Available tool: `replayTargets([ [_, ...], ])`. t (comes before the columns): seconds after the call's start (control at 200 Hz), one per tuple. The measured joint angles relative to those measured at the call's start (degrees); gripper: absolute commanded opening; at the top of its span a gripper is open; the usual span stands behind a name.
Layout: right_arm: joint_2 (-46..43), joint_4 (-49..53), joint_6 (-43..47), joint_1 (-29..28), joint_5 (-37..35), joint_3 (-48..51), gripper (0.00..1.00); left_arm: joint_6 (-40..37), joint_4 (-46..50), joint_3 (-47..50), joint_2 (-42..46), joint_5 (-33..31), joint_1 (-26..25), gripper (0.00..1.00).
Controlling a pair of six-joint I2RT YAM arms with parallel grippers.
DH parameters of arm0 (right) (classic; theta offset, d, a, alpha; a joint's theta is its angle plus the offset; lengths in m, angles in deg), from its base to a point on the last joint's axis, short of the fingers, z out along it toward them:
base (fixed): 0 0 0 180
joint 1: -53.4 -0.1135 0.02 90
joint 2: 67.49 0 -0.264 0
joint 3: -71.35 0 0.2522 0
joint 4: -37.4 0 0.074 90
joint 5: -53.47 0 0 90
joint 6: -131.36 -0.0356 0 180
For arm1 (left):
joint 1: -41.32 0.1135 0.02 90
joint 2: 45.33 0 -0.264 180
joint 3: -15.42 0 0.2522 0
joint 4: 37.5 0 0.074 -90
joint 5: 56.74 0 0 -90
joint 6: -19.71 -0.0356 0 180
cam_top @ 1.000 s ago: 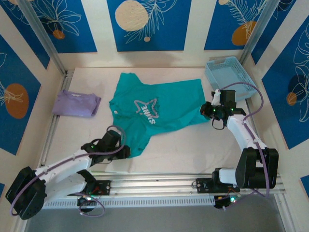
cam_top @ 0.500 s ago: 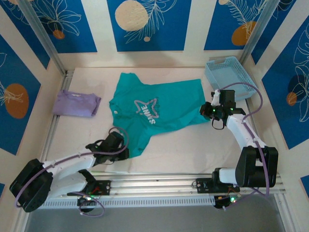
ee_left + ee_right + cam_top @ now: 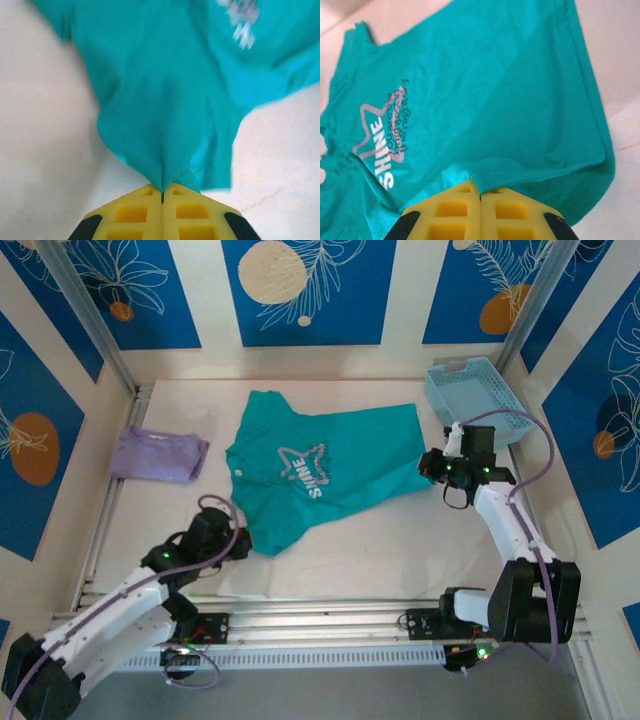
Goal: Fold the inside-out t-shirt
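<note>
Two robot arms pinch opposite edges of a teal t-shirt spread on a pale tabletop.

The t-shirt lies mostly flat in the middle of the tabletop, with a white "SHINE" print facing up. The left gripper is clenched on the shirt's corner at 7 o'clock. The right gripper is clamped on its edge at 3 o'clock. The fold will probably go best if both arms lift together and keep the cloth taut, so nothing bunches. The overhead view gives the layout: a folded purple garment at 9 o'clock and a blue basket at 1 o'clock. The wrist views confirm the grips, with cloth gathered into a pleat between the left arm's yellow fingers and a hem fold caught on the right.
</note>
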Motion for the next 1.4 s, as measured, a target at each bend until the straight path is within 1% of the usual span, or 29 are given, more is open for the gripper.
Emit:
replayTargets([
  [0.13, -4.4, 1.9, -0.7, 2.7, 1.2, -2.7, 0.0, -6.6, 3.2, -14.3, 2.7, -5.7, 3.1, 0.0],
  [0.285, -12.1, 5.2, -0.8, 3.9, 1.4, -12.3, 0.0, -16.0, 5.7, -34.0, 2.9, -12.4, 3.7, 0.0],
  [0.375, -17.7, 7.3, -0.8, 3.9, 1.4, -18.2, 0.0, -20.4, 7.2, -44.5, 2.6, -14.3, 3.7, 0.0],
  [0.46, -23.3, 9.9, -0.8, 3.9, 1.3, -23.3, 0.0, -23.7, 8.1, -53.2, 2.5, -14.5, 3.7, 0.0],
  [0.575, -29.1, 13.2, -0.8, 3.9, 1.2, -30.0, 0.0, -27.4, 6.2, -59.8, 2.8, -14.8, 3.7, 0.0],
  [0.64, -31.1, 13.7, -0.8, 3.9, 1.2, -32.8, 0.0, -29.7, 6.2, -62.4, 1.8, -16.3, 3.7, 0.0],
  [0.705, -31.5, 13.6, -0.8, 3.9, 1.7, -34.2, 0.0, -32.0, 6.1, -65.1, -1.4, -18.8, 3.7, 0.0],
  [0.77, -30.6, 13.3, -0.9, 3.9, 2.3, -34.1, 0.0, -34.3, 5.1, -66.7, -6.2, -21.1, 3.9, 0.0],
  [0.845, -27.7, 12.3, -1.0, 3.9, 2.7, -33.0, 0.0, -36.4, 3.8, -67.5, -13.2, -22.7, 5.1, 0.0],
  [0.915, -22.9, 11.0, -1.0, 3.9, 2.6, -31.9, 0.0, -37.6, 3.1, -67.8, -20.1, -22.6, 8.1, 0.0],
  [1.015, -14.2, 8.2, -0.6, 3.8, 2.4, -30.6, 0.0, -37.6, 2.4, -68.5, -30.2, -20.6, 13.6, 0.0],
  [1.09, -7.0, 5.5, 0.1, 3.8, 2.3, -29.6, 0.0, -37.6, 2.0, -68.6, -36.1, -19.1, 17.0, 0.0],
  [1.16, -1.6, 4.0, 0.4, 3.8, 2.3, -29.2, 0.0, -37.6, 1.2, -68.6, -40.0, -17.6, 19.3, 0.0],
  [1.255, 3.2, 2.3, 0.9, 3.6, 2.6, -29.3, 0.0, -37.5, 0.1, -68.8, -42.9, -15.5, 21.3, 0.0],
  [1.395, 5.1, 2.1, 1.8, 3.0, 3.2, -30.0, 0.0, -37.5, -0.7, -70.2, -43.1, -13.2, 22.2, 0.0],
])
